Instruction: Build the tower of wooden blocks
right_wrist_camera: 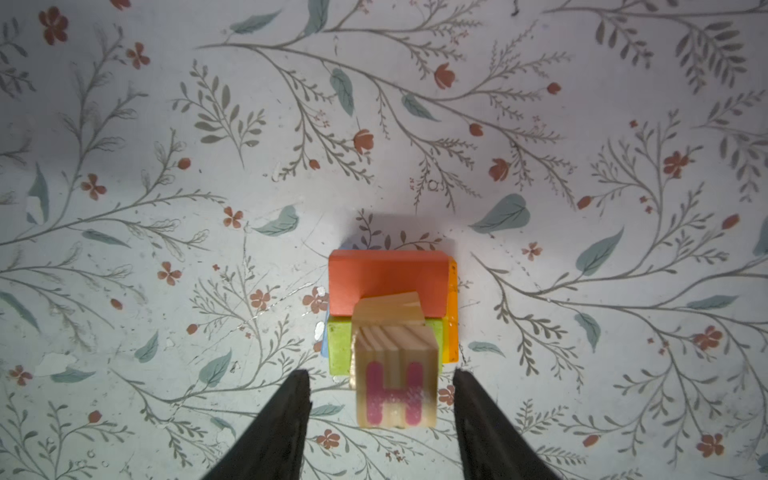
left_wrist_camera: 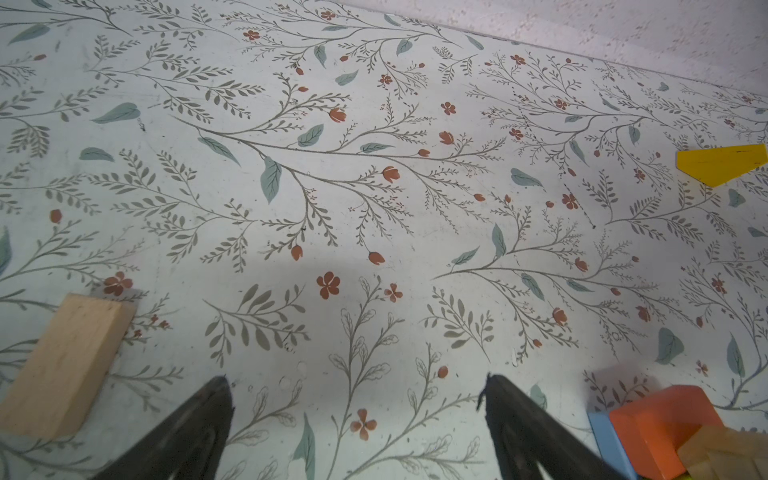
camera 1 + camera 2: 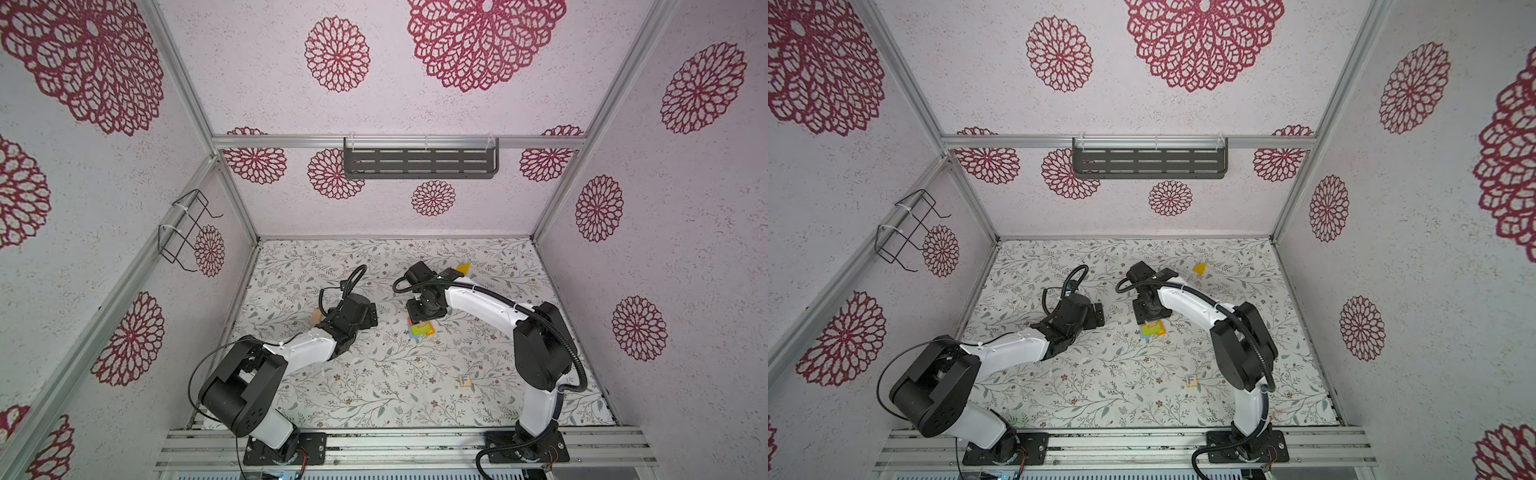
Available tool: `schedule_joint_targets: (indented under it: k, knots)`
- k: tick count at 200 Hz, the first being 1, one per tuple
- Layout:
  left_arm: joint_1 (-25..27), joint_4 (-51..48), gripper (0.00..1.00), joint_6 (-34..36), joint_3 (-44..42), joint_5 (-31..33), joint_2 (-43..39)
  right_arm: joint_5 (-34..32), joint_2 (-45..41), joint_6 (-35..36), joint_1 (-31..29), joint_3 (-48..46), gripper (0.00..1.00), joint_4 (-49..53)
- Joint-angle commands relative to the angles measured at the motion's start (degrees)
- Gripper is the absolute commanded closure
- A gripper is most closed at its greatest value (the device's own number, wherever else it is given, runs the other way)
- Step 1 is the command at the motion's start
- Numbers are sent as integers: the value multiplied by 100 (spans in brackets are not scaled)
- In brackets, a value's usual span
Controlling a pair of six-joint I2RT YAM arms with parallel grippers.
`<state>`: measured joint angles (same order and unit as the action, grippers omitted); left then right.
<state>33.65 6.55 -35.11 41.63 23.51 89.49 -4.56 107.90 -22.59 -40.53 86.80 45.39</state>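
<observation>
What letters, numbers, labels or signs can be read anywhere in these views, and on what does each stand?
"H": pink, on the upper face of the topmost cube of the block stack, in the right wrist view.
"F": on the upper face of the loose cube lying on the table, in both top views.
No other text shows.

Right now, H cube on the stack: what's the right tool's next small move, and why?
Probably lift the right tool straight up, without swinging sideways. In the right wrist view its jaws stand apart, with a gap on each side of the H cube, so the cube looks released onto the wood block tower. A sideways exit could clip it.
</observation>
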Motion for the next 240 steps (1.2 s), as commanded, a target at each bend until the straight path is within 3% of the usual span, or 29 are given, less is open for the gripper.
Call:
schedule_joint_targets:
  k: [1, 109, 182, 240]
  knots:
    - [-12, 31, 3, -20, 56, 57, -50, -143, -114, -51, -34, 149, 41, 225]
    - [-14, 28, 3, -20, 65, 57, -36, -154, 160, -120, -34, 49, 42, 75]
    - [-17, 26, 3, -19, 65, 57, -32, -175, 214, -131, -34, -9, 51, 21]
    - [-16, 18, 3, -19, 64, 57, -37, -247, 281, -130, -35, -14, 49, 31]
